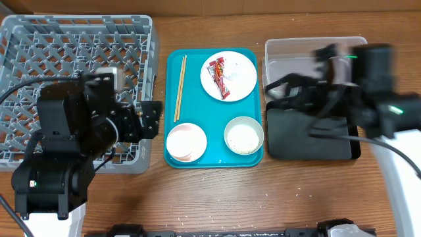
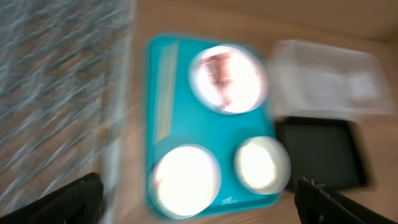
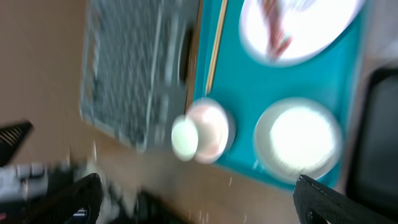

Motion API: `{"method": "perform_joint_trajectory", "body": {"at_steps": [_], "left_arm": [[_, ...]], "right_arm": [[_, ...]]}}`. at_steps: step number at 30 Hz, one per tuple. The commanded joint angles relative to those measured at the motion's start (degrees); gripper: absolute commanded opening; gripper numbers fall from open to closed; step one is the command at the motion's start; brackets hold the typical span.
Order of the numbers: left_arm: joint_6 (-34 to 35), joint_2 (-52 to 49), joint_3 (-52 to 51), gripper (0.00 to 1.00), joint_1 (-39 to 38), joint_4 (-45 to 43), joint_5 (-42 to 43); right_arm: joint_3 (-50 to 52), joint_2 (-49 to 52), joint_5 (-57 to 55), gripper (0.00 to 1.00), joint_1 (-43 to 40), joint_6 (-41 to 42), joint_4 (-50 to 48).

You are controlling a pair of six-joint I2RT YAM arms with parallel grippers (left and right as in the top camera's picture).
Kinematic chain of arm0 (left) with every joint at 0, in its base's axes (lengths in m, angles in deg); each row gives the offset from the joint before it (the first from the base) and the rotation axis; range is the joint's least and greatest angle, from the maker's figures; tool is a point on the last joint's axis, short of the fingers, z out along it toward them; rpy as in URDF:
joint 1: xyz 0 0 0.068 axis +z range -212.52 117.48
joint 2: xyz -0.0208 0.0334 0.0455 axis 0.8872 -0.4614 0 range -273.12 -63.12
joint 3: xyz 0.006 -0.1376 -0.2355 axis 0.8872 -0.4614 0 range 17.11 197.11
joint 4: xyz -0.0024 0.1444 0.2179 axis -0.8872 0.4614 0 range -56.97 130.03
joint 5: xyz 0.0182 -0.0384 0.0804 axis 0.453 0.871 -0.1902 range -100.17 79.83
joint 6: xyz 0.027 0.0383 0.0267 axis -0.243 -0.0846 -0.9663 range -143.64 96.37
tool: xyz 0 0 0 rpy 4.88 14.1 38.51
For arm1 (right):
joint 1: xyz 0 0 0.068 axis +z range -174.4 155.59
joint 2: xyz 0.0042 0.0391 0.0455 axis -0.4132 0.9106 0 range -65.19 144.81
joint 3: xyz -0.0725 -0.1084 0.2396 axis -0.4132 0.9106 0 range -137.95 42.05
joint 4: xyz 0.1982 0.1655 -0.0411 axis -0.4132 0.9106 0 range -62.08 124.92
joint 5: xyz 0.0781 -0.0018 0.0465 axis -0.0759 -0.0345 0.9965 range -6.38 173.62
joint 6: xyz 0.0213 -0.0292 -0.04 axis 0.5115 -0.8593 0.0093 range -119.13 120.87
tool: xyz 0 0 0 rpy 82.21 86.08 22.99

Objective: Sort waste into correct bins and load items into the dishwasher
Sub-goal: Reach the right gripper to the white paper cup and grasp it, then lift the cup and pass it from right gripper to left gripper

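Both wide open, left end effector (image 2: 199,183) and right end effector (image 3: 198,186) are flanking the wrapper (image 1: 220,78): 2 o'clock from left, 9 o'clock from right, axis 11-to-5.

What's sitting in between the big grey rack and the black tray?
The teal serving tray, seen from overhead. It carries chopsticks, a plate with a red wrapper, a pinkish dish and a bowl.
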Motion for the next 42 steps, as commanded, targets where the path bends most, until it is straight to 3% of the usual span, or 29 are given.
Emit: {"method": "perform_joint_trajectory", "body": {"at_steps": [1, 2, 3, 5, 9, 17, 20, 24, 30, 35, 38, 40, 42], "left_arm": [[11.0, 0.0, 1.1, 1.00, 0.3, 4.4, -19.8], [10.9, 0.0, 1.1, 1.00, 0.3, 4.8, -19.8], [10.6, 0.0, 1.1, 1.00, 0.3, 6.0, -20.0], [10.3, 0.0, 1.1, 1.00, 0.3, 7.5, -20.8], [8.7, 0.0, 1.1, 1.00, 0.3, 8.5, -21.1], [6.5, 0.0, 1.1, 1.00, 0.3, 9.9, -21.1], [6.1, 0.0, 1.1, 1.00, 0.3, 10.3, -21.1], [5.7, -0.1, 1.1, 1.00, 0.3, 9.8, -18.8], [0.0, -2.7, 1.1, 1.00, 0.3, 1.4, 4.5], [-1.7, -8.9, 1.1, 1.00, 0.3, -11.3, 45.8], [-1.5, -12.3, 1.1, 1.00, 0.3, -20.5, 67.0], [-1.6, -13.7, 1.1, 1.00, 0.1, -23.3, 75.2], [-0.8, -14.3, 1.1, 1.00, -0.4, -23.2, 75.9]], "right_arm": [[-1.0, 7.1, -8.3, 0.95, 15.5, 4.0, -0.9], [-1.0, 8.9, -11.9, 0.92, 19.4, 5.4, -1.9], [-1.0, 11.7, -17.7, 0.79, 25.7, 7.1, -4.0], [-1.0, 16.1, -25.9, 0.75, 33.2, 9.6, -7.4], [-1.0, 24.4, -33.8, 0.72, 39.8, 11.7, -12.7], [-0.9, 32.1, -36.3, 0.43, 40.1, 11.7, -18.7], [-0.5, 33.7, -36.9, 0.07, 40.1, 11.7, -18.2], [-1.8, 27.8, -36.7, 0.04, 36.8, 11.8, -16.7], [-1.8, 12.2, -32.6, 0.04, 27.1, 9.9, -15.0], [-1.8, -1.9, -2.0, 0.04, 11.8, -4.9, -15.4], [-1.8, -4.8, 15.6, 0.04, 5.1, -9.8, -15.9], [-1.8, -4.7, 22.8, 0.04, 3.5, -9.8, -17.5], [-1.7, -4.3, 29.4, 0.04, 3.3, -9.8, -20.3]]}}
